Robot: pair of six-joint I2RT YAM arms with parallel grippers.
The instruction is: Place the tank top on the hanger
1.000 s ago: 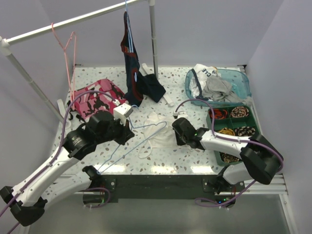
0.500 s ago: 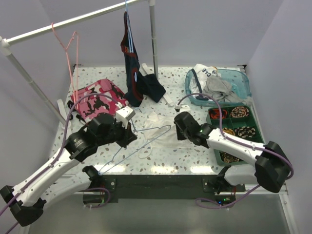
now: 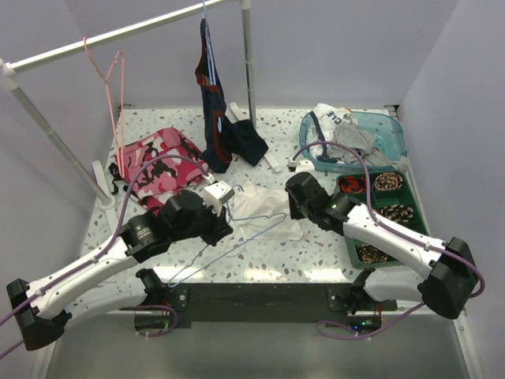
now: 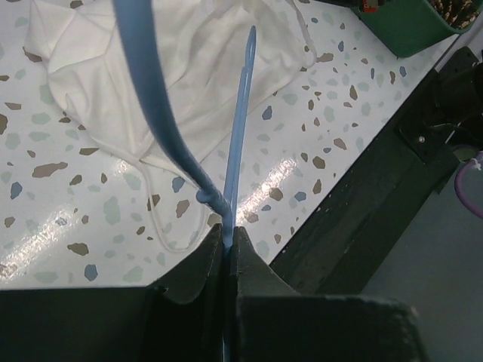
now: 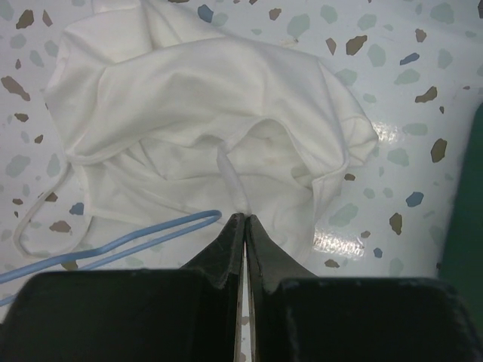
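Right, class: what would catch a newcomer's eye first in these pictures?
The crumpled white tank top at the centre of the table, its edge pinched by the right gripper. Beside it, the left gripper clamps a light-blue hanger reaching over the fabric. Behind, a dark navy garment hangs from the rail.

The left arm (image 3: 87,264) and right arm (image 3: 394,237) wear white shells between bulky black joints. Purple cables (image 3: 331,144) loop off both. Black bases (image 3: 154,283) sit at the counter's (image 3: 316,253) near edge. The left tool (image 4: 226,240) and right tool (image 5: 243,220) have matte black wedge fingers.
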